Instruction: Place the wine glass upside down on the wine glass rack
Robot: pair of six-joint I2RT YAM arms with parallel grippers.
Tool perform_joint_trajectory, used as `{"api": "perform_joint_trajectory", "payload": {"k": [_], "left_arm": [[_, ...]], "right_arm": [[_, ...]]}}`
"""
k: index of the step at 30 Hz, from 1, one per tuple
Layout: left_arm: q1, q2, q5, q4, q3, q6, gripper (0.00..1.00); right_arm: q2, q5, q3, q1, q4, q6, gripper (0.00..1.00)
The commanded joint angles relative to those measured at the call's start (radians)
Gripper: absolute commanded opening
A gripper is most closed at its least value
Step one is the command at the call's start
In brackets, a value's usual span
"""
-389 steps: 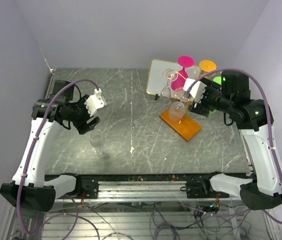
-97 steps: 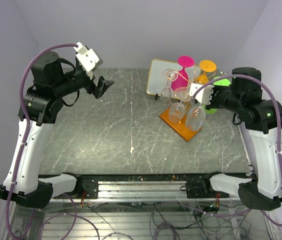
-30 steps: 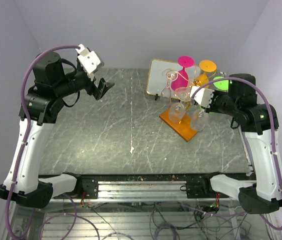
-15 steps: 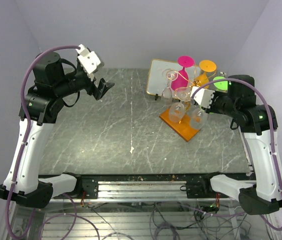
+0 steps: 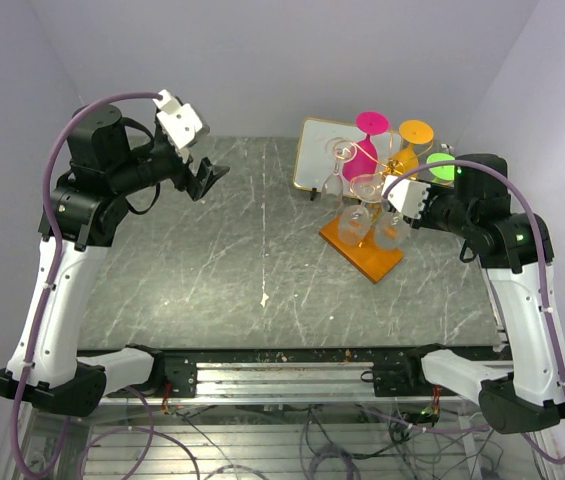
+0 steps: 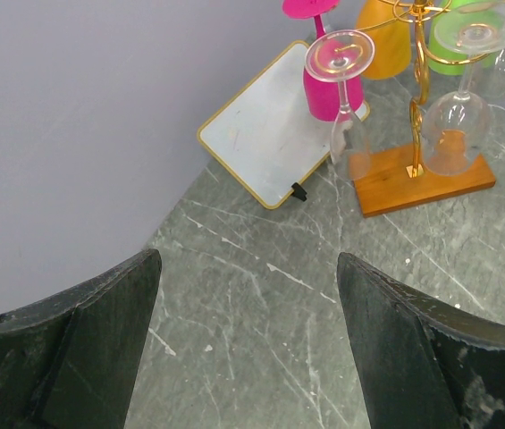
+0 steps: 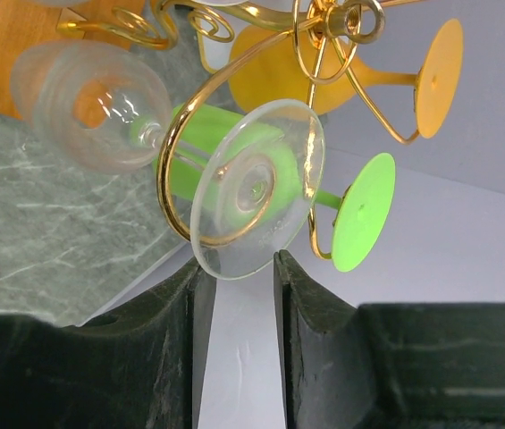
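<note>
right wrist, right gripper (image 7: 239,264) ajar beside wine glass (image 7: 256,188)

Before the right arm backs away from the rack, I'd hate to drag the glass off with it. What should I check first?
1. wine glass hangs upside down, foot in the wine glass rack gold loop: ok.
2. right gripper jaws parted: ok.
3. Its fingers clear of the foot's rim: cannot tell.
4. Rack's wooden base flat on the table: ok.
5. left gripper open, empty, far from the rack: ok.
</note>
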Motion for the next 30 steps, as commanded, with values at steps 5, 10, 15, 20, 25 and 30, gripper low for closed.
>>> {"api": "perform_joint_trajectory", "payload": {"k": [5,10,15,20,25,30], "left_arm": [[0.007,-0.013,0.023,-0.002,-0.011,0.016,0.91],[0.006,-0.015,0.023,-0.004,-0.013,0.019,0.91],[0.007,-0.019,0.024,-0.002,-0.016,0.017,0.91],[0.006,-0.028,0.019,0.004,-0.029,0.019,0.91],[0.008,-0.038,-0.025,0.017,-0.048,0.013,0.91],[0.007,-0.048,-0.179,0.050,-0.083,-0.006,0.92]], "right_arm": [[-0.027,0.021,-0.026,-0.024,0.025,0.024,0.35],[-0.036,0.015,-0.031,-0.040,0.024,0.026,0.38],[-0.051,0.004,-0.036,-0.063,0.022,0.033,0.45],[-0.071,-0.003,-0.045,-0.095,0.025,0.054,0.61],[-0.084,0.044,-0.053,-0.154,0.056,0.098,0.83],[-0.072,0.150,-0.089,-0.180,0.135,0.151,0.90]]}}
